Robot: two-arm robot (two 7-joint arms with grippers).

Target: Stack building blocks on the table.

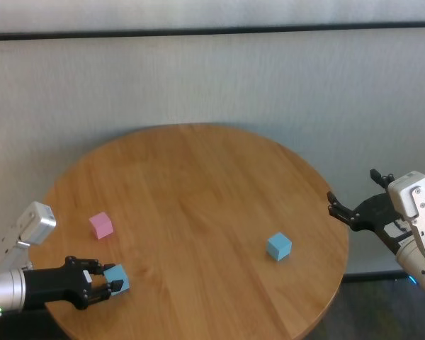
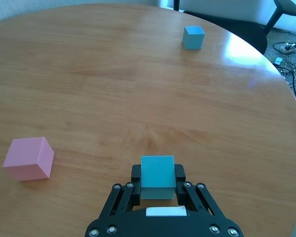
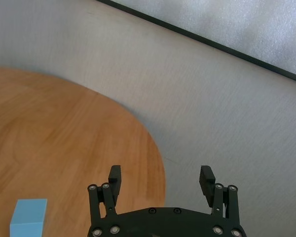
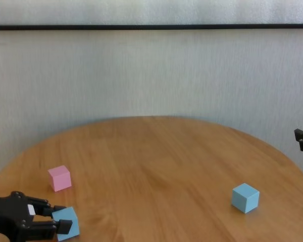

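Left gripper (image 2: 158, 190) sits low at the tabletop's (image 1: 198, 191) near left edge, fingers clamped on a light blue block (image 2: 158, 177) resting on the wood. Just beyond it, near but apart, sits the pink block (image 1: 101, 225). Well across to the right lies the second light blue block (image 1: 278, 246). Off the right rim, the right gripper (image 3: 161, 181) hangs with fingers spread wide, holding nothing.
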